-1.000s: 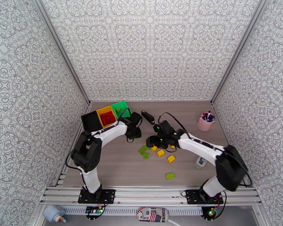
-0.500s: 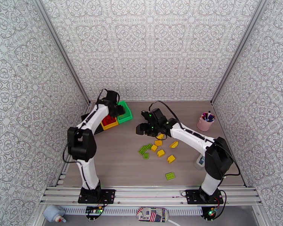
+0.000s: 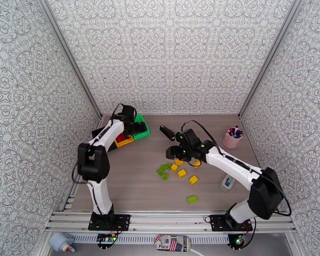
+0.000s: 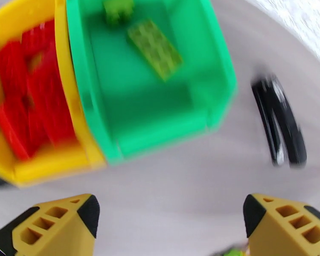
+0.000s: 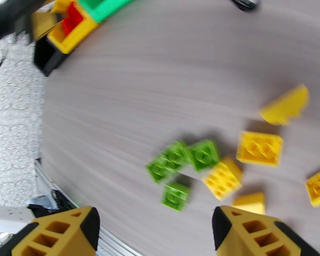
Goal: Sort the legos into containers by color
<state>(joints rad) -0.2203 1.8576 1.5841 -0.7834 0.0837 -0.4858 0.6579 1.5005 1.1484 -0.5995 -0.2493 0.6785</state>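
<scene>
Three open-top rectangular bins stand in a touching row at the 10 o'clock corner of the tabletop: a black bin at the row's 8 o'clock end, a yellow bin in the middle and a green bin at the 2 o'clock end. The yellow bin holds glossy red bricks, piled and too blurred to count. The green bin holds two lime green pieces: a small brick by its far wall and a flat studded plate on its floor. The loose legos lie near the tabletop's centre. They are six yellow bricks, one of them sloped, and a cluster of lime green bricks, three or four as far as the blur allows. One more lime green piece lies apart at 5 o'clock of the cluster. The left gripper hangs near the green and yellow bins, jaws spread wide, holding nothing. The right gripper hangs above the loose bricks, jaws likewise wide and empty. A black stapler-like object lies at 3 o'clock of the green bin. A pink cup of pens stands near the 3 o'clock edge.
</scene>
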